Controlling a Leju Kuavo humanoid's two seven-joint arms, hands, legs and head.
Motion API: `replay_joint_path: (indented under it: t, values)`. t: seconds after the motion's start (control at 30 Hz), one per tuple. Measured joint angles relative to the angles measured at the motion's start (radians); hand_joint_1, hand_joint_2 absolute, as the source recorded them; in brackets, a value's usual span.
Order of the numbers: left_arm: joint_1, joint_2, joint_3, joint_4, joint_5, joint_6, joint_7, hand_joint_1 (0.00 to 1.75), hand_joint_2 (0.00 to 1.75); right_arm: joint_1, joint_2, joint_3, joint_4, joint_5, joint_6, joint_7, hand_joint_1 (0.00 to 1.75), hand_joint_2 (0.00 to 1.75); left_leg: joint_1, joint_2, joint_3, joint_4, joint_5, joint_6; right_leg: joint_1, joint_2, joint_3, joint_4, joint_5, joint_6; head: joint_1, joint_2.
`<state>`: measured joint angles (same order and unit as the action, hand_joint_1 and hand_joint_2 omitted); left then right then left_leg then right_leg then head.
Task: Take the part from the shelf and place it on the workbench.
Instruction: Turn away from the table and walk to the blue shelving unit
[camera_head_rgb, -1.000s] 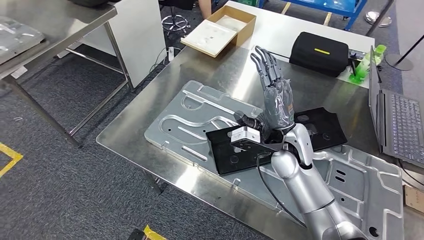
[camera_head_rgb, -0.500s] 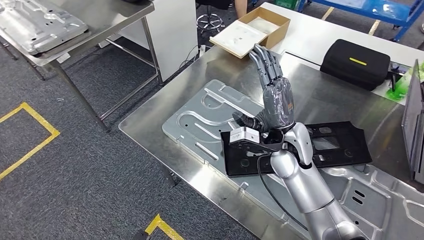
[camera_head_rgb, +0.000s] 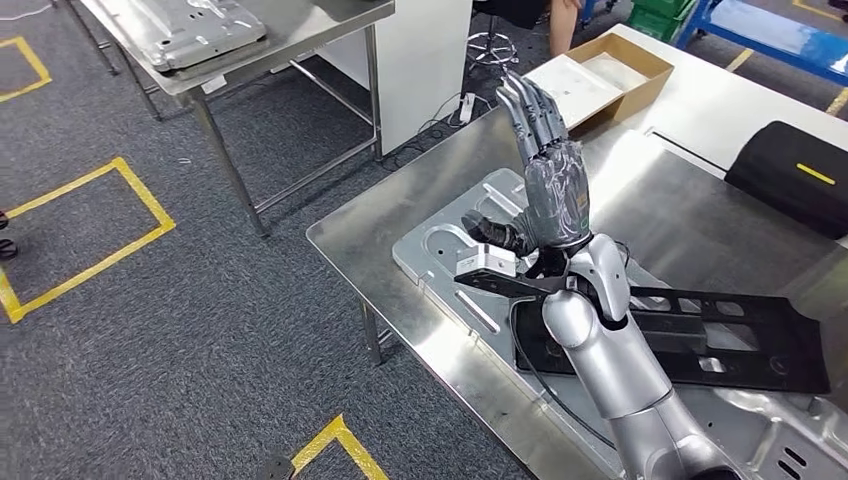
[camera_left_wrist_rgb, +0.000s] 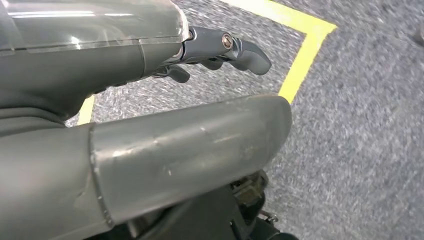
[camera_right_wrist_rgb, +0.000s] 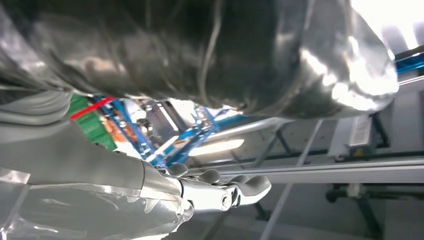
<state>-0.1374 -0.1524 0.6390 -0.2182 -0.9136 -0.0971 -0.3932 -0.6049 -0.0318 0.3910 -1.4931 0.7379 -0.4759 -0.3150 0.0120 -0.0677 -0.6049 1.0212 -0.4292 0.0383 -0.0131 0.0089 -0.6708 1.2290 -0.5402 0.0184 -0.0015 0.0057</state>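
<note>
black part flat on the workbench, across a silver panel, so looks placed. right hand raised above it, fingers straight, holding nothing. left hand over floor, apparently empty. next: probably back to the shelf.

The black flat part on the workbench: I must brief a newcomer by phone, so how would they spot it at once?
Start at the steel workbench in the head view. On it, across pale stamped metal panels, lies the black flat part, partly behind the robot's raised right arm. It is the only dark, slotted plate; the black case farther back is bulky with a yellow stripe.
</note>
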Motion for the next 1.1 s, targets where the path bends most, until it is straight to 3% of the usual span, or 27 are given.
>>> replay_joint_path:
  t: [0.07, 0.13, 0.2, 0.27, 0.33, 0.4, 0.43, 0.47, 0.53, 0.6, 0.63, 0.73, 0.8, 0.87, 0.93, 0.97, 1.0, 1.03, 1.1]
  values:
    - [-0.001, -0.002, 0.000, 0.000, -0.001, -0.002, 0.000, 0.00, 0.00, -0.013, -0.001, 0.002, 0.000, 0.002, 0.004, 0.002, 0.00, 0.00, 0.000, -0.024, -0.001, 0.002, 0.001, -0.004, -0.001, 0.045, 0.058, -0.134, 0.064, -0.010, 0.000, 0.000]
    - [-0.004, -0.005, 0.000, 0.000, -0.003, -0.003, 0.000, 0.00, 0.00, -0.021, -0.001, 0.005, 0.000, 0.003, 0.009, 0.003, 0.00, 0.00, 0.003, -0.044, -0.009, 0.003, 0.005, -0.016, 0.001, 0.070, 0.080, -0.191, 0.075, -0.016, 0.000, 0.000]
    - [-0.003, -0.005, 0.000, 0.000, -0.004, -0.003, 0.000, 0.00, 0.00, -0.025, -0.001, 0.008, 0.000, 0.004, 0.010, 0.003, 0.00, 0.00, 0.007, -0.061, -0.017, 0.000, 0.009, -0.030, 0.001, 0.051, 0.085, -0.202, 0.076, -0.020, 0.000, 0.000]
    - [0.000, -0.005, 0.000, 0.000, -0.004, -0.002, 0.000, 0.00, 0.00, -0.029, 0.000, 0.011, 0.000, 0.006, 0.011, 0.005, 0.00, 0.00, 0.003, -0.029, -0.030, 0.026, -0.010, -0.040, -0.003, 0.025, 0.093, -0.215, 0.081, -0.030, -0.002, 0.000]
    - [-0.001, -0.005, 0.000, 0.000, -0.004, 0.001, 0.000, 0.00, 0.00, -0.033, 0.000, 0.014, 0.000, 0.008, 0.012, 0.009, 0.00, 0.00, 0.001, 0.029, -0.077, 0.128, -0.066, -0.046, -0.002, -0.003, 0.098, -0.222, 0.083, -0.038, -0.005, 0.000]
    - [-0.005, -0.005, 0.000, 0.000, -0.004, 0.003, 0.000, 0.00, 0.00, -0.034, 0.000, 0.015, 0.000, 0.011, 0.014, 0.011, 0.00, 0.00, 0.003, 0.053, -0.135, 0.249, -0.114, -0.052, 0.001, -0.033, 0.097, -0.221, 0.081, -0.041, -0.005, 0.000]
    - [-0.004, -0.005, 0.000, 0.000, -0.004, 0.004, 0.000, 0.00, 0.00, -0.034, 0.000, 0.016, 0.000, 0.013, 0.014, 0.011, 0.00, 0.00, 0.004, 0.058, -0.147, 0.273, -0.116, -0.054, 0.001, -0.047, 0.097, -0.221, 0.080, -0.041, -0.006, 0.000]
    - [-0.003, -0.005, 0.000, 0.000, -0.004, 0.005, -0.001, 0.00, 0.00, -0.034, 0.000, 0.017, 0.000, 0.014, 0.014, 0.012, 0.00, 0.00, 0.005, 0.062, -0.137, 0.257, -0.098, -0.056, 0.001, -0.059, 0.097, -0.219, 0.078, -0.041, -0.006, 0.000]
    - [-0.001, -0.005, 0.000, 0.000, -0.002, 0.006, -0.002, 0.00, 0.00, -0.034, 0.000, 0.019, 0.000, 0.015, 0.014, 0.013, 0.00, 0.00, 0.006, 0.083, -0.074, 0.138, -0.039, -0.055, 0.001, -0.082, 0.097, -0.212, 0.072, -0.036, -0.006, 0.000]
    - [-0.004, -0.005, 0.000, 0.000, 0.000, 0.008, -0.004, 0.00, 0.00, -0.035, -0.001, 0.020, 0.000, 0.016, 0.013, 0.014, 0.00, 0.00, -0.001, 0.111, -0.020, 0.034, -0.008, -0.045, 0.006, -0.101, 0.095, -0.203, 0.064, -0.028, -0.005, 0.000]
    - [-0.004, -0.005, 0.001, 0.000, 0.000, 0.008, -0.005, 0.00, 0.00, -0.035, -0.001, 0.020, -0.001, 0.016, 0.013, 0.015, 0.00, 0.00, -0.005, 0.116, -0.010, 0.011, -0.007, -0.039, 0.008, -0.109, 0.095, -0.200, 0.062, -0.024, -0.005, 0.000]
    - [-0.001, -0.005, 0.002, 0.000, 0.002, 0.011, -0.007, 0.00, 0.00, -0.037, -0.002, 0.021, -0.002, 0.017, 0.013, 0.016, 0.00, 0.00, -0.005, 0.088, -0.012, 0.004, -0.001, -0.019, 0.009, -0.126, 0.098, -0.199, 0.057, -0.009, -0.004, 0.000]
    - [0.000, -0.005, 0.002, 0.000, 0.004, 0.013, -0.009, 0.00, 0.00, -0.037, -0.004, 0.021, -0.004, 0.016, 0.013, 0.017, 0.00, 0.00, -0.001, 0.071, -0.010, -0.004, 0.005, -0.007, 0.004, -0.089, 0.083, -0.160, 0.025, 0.001, -0.004, 0.000]
    - [-0.002, -0.006, 0.003, 0.000, 0.008, 0.013, -0.010, 0.00, 0.00, -0.036, -0.008, 0.021, -0.004, 0.016, 0.013, 0.017, 0.00, 0.00, 0.000, 0.054, -0.011, -0.006, 0.009, -0.001, 0.000, -0.035, 0.031, -0.046, -0.038, 0.006, -0.004, 0.000]
    - [-0.003, -0.007, 0.004, 0.000, 0.010, 0.013, -0.010, 0.00, 0.00, -0.032, -0.010, 0.021, -0.004, 0.016, 0.013, 0.017, 0.00, 0.00, 0.000, 0.032, -0.013, -0.004, 0.010, 0.000, 0.000, -0.016, -0.023, 0.060, -0.072, 0.007, -0.004, 0.000]
    - [-0.003, -0.008, 0.004, 0.000, 0.011, 0.013, -0.010, 0.00, 0.00, -0.031, -0.010, 0.021, -0.003, 0.017, 0.013, 0.017, 0.00, 0.00, 0.000, 0.020, -0.013, -0.003, 0.010, 0.000, 0.000, -0.013, -0.029, 0.067, -0.061, 0.006, -0.004, 0.000]
    - [-0.002, -0.008, 0.004, 0.000, 0.011, 0.013, -0.010, 0.00, 0.00, -0.030, -0.011, 0.021, -0.003, 0.019, 0.013, 0.017, 0.00, 0.00, -0.001, 0.006, -0.013, -0.002, 0.010, 0.000, 0.000, -0.008, -0.014, 0.032, -0.030, 0.003, -0.004, 0.000]
    - [-0.002, -0.008, 0.004, 0.000, 0.011, 0.013, -0.010, 0.00, 0.00, -0.031, -0.012, 0.021, -0.003, 0.020, 0.013, 0.018, 0.00, 0.00, -0.001, -0.007, -0.012, -0.001, 0.010, -0.001, 0.000, 0.004, 0.015, -0.032, 0.011, -0.001, -0.004, 0.000]
    - [-0.003, -0.010, 0.004, 0.000, 0.011, 0.013, -0.009, 0.00, 0.00, -0.033, -0.014, 0.021, -0.003, 0.022, 0.013, 0.018, 0.00, 0.00, 0.000, -0.030, -0.014, 0.001, 0.012, -0.006, -0.002, 0.052, 0.070, -0.156, 0.062, -0.011, -0.004, 0.000]
